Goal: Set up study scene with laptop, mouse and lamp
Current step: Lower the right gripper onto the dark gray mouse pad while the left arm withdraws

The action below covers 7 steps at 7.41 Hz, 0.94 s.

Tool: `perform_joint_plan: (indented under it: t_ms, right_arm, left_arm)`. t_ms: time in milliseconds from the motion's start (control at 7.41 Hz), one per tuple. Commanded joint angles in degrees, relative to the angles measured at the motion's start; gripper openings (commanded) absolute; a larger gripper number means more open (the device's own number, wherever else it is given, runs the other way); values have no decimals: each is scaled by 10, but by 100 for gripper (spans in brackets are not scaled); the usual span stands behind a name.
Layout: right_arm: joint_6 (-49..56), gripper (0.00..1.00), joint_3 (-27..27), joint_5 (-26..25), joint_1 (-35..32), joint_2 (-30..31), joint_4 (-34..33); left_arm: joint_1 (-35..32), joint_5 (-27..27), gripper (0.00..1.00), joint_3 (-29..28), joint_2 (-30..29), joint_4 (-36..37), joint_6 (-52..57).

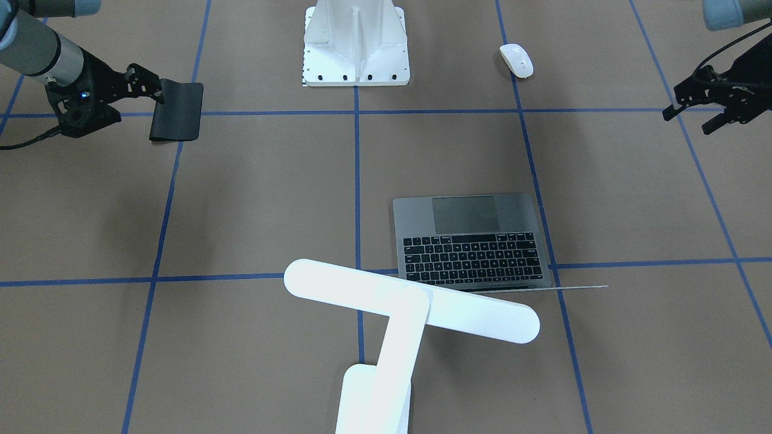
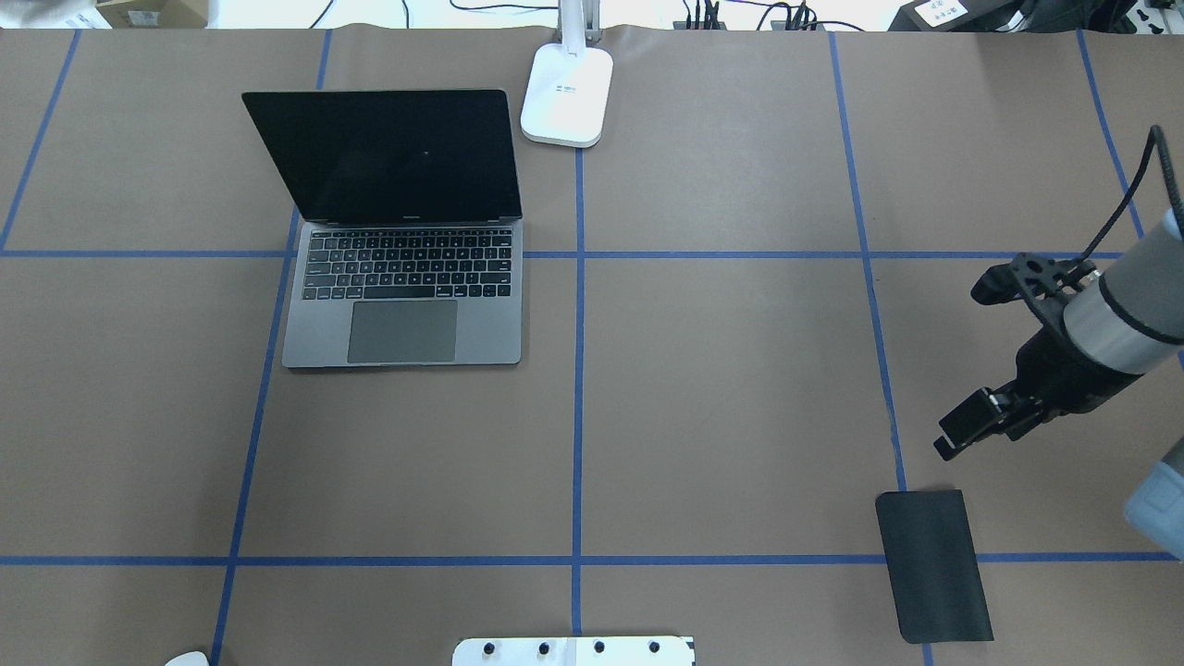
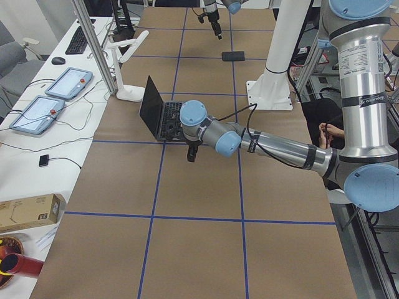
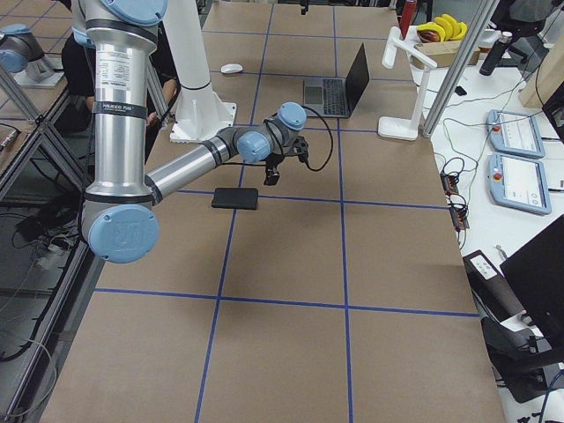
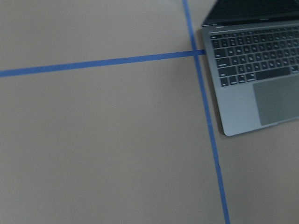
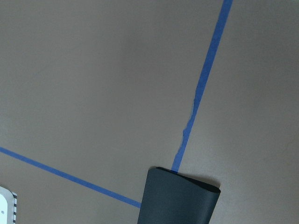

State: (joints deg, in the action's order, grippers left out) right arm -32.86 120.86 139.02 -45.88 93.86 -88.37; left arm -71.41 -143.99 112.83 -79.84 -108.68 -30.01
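Well, the laptop [image 2: 402,314] stands open on the robot's left half of the table [image 2: 721,388], toward the operators' edge. The lamp [image 1: 410,301] has its base at the middle of that edge, just beside the screen, while the mouse [image 1: 516,60] lies by the robot's edge, near the white pedestal [image 1: 356,42] and well apart from the laptop. The left gripper [image 1: 686,120] hangs over the table's left end with its fingers spread and nothing between them, and the right gripper [image 2: 957,435] hovers toward the right end, clear of a black mat [image 2: 934,566] lying flat (its fingers are parted).
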Motion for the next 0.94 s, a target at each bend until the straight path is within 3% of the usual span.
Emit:
perform_joint_plan:
  t_ms: [0, 270, 810]
  right_arm:
    - [-1, 98, -2, -19, 39, 13, -2]
    - [-2, 98, -20, -20, 67, 13, -4]
    - [-2, 98, -53, -22, 73, 17, -14]
  left_arm:
    - [70, 29, 100, 5, 8, -3, -95]
    - [140, 29, 100, 15, 6, -3, -132]
    - [144, 29, 100, 26, 12, -12, -128]
